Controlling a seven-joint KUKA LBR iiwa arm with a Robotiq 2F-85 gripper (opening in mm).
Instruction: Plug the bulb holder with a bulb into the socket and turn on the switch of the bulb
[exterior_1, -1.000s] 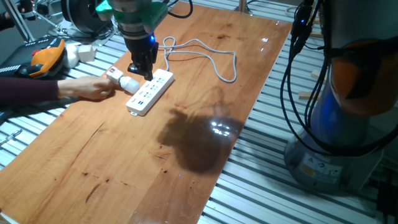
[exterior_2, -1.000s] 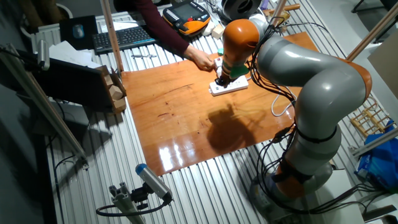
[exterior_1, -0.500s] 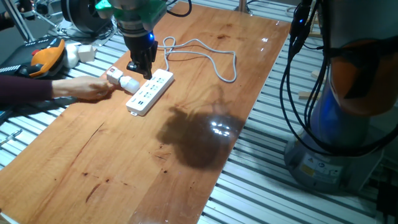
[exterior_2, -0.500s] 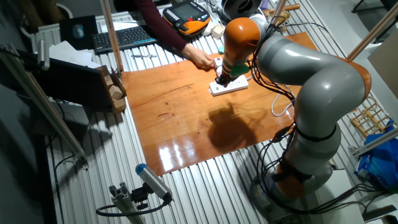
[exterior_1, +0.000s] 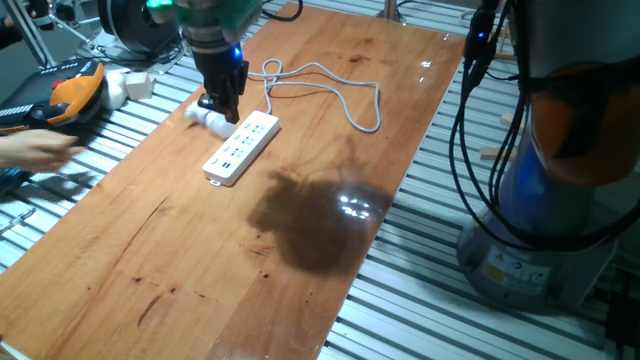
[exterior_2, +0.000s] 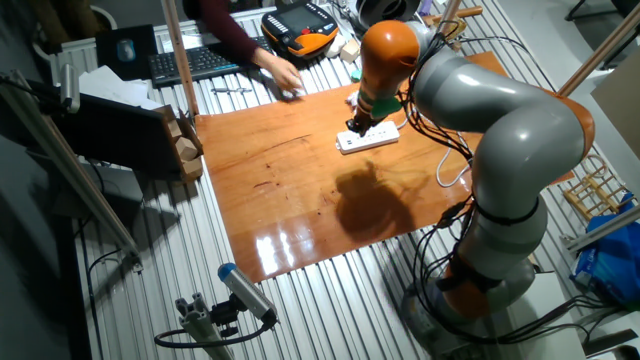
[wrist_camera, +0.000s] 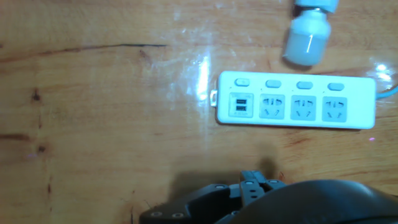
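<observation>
- The socket (wrist_camera: 296, 100) lies flat on the wooden tabletop (exterior_1: 300, 220), its long side running slantwise across the board in one fixed view, with three outlets and a small port block at one end.
- Its grey-white cord (exterior_1: 330, 85) loops over the far part of the tabletop, behind the strip.
- The bulb (wrist_camera: 306, 40) lies on its side just beside the strip's long edge, apart from it; the bulb holder (wrist_camera: 317, 5) joined to it is cut off by the top of the hand view, and the switch cannot be made out.
- The end effector (exterior_1: 222, 100) hangs above the bulb end of the strip; its fingers are pressed together.
- On the near side of the strip the board is bare wood out to the near edge.
- The bulb sits close to the tabletop's left edge, beside slatted metal framing (exterior_1: 90, 140).
- Beyond that edge a person's hand (exterior_1: 35, 150) shows blurred, near an orange-and-black pendant (exterior_1: 75, 90).
- A keyboard (exterior_2: 200, 60) lies past the far edge in the other fixed view.
</observation>
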